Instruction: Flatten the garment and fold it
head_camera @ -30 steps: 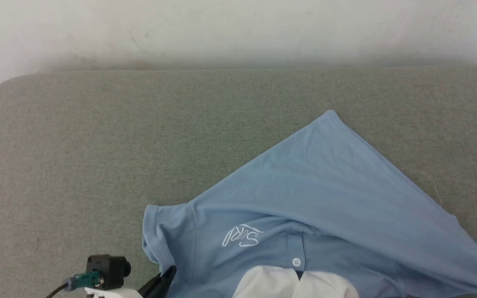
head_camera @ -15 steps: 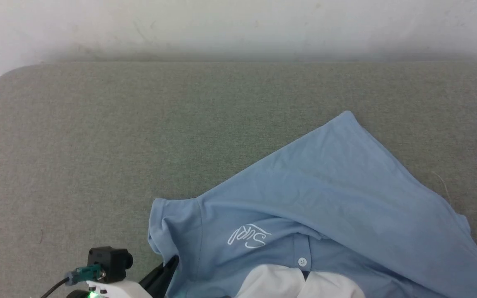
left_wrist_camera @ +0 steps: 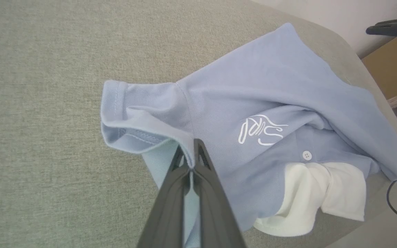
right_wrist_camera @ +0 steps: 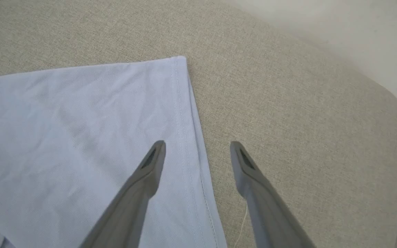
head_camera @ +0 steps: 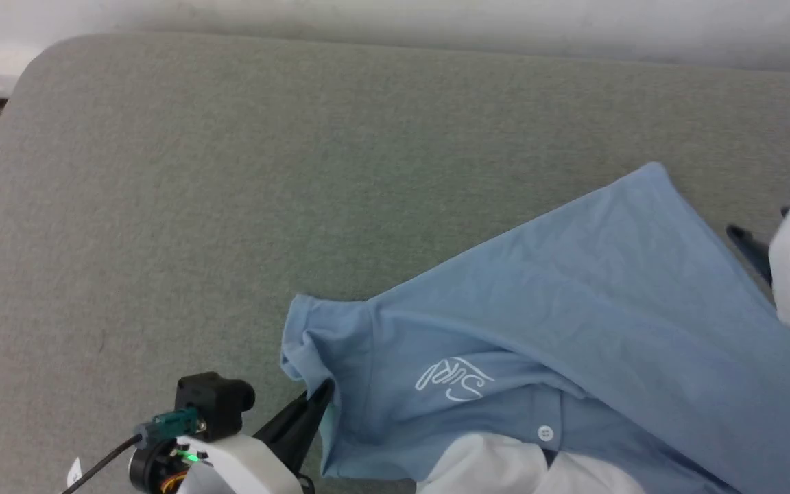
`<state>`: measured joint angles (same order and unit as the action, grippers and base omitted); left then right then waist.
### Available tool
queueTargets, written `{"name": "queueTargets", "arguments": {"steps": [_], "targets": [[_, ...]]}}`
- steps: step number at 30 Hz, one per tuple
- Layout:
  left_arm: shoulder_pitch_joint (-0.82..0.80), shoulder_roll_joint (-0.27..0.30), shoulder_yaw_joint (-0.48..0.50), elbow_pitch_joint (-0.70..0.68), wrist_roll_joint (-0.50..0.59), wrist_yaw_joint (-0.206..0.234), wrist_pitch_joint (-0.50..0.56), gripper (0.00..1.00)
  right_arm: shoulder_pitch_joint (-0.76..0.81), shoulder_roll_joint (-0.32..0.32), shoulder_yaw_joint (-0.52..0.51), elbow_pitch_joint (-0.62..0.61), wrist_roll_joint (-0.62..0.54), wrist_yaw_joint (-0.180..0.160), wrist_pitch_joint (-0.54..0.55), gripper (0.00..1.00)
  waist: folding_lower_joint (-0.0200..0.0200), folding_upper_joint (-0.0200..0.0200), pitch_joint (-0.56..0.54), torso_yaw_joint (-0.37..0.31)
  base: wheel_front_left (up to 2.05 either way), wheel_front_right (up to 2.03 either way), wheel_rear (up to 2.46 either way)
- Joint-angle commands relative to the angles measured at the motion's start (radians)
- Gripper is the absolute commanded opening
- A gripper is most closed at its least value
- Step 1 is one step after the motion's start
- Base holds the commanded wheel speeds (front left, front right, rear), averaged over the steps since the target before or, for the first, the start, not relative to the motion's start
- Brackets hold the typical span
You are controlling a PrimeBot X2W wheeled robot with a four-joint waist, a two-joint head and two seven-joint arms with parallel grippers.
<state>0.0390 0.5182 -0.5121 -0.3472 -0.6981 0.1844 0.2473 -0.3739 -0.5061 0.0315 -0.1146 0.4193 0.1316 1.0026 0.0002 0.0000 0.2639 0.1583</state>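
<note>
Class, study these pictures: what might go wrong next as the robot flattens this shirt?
The left jaws pinch only a thin fold of the shirt by its sleeve; a pull may slip it free. The right jaws stand open astride the hem; closing may miss that edge.

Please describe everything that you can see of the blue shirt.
The garment is a light blue knit polo shirt with a white collar, a white button and a white script logo. It lies crumpled, its lower part folded over the chest, on a grey fabric surface. The left gripper pinches it beside a sleeve; the open right gripper straddles its hem.
</note>
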Motion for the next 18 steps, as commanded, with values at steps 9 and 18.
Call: {"name": "queueTargets", "arguments": {"steps": [9,18], "targets": [[-0.073,-0.049,-0.034,0.016,0.018,-0.03,-0.015,0.0,-0.251,-0.007,0.133,0.271,-0.077,-0.001,-0.013,1.0,-0.0002,0.0,0.129,0.145,0.0,0.0,0.0],[-0.097,-0.078,-0.05,0.058,0.014,-0.046,-0.035,0.0,-0.298,-0.038,0.193,0.456,-0.13,-0.001,-0.052,1.0,-0.0002,0.0,0.159,0.196,0.0,0.0,0.0]]}}
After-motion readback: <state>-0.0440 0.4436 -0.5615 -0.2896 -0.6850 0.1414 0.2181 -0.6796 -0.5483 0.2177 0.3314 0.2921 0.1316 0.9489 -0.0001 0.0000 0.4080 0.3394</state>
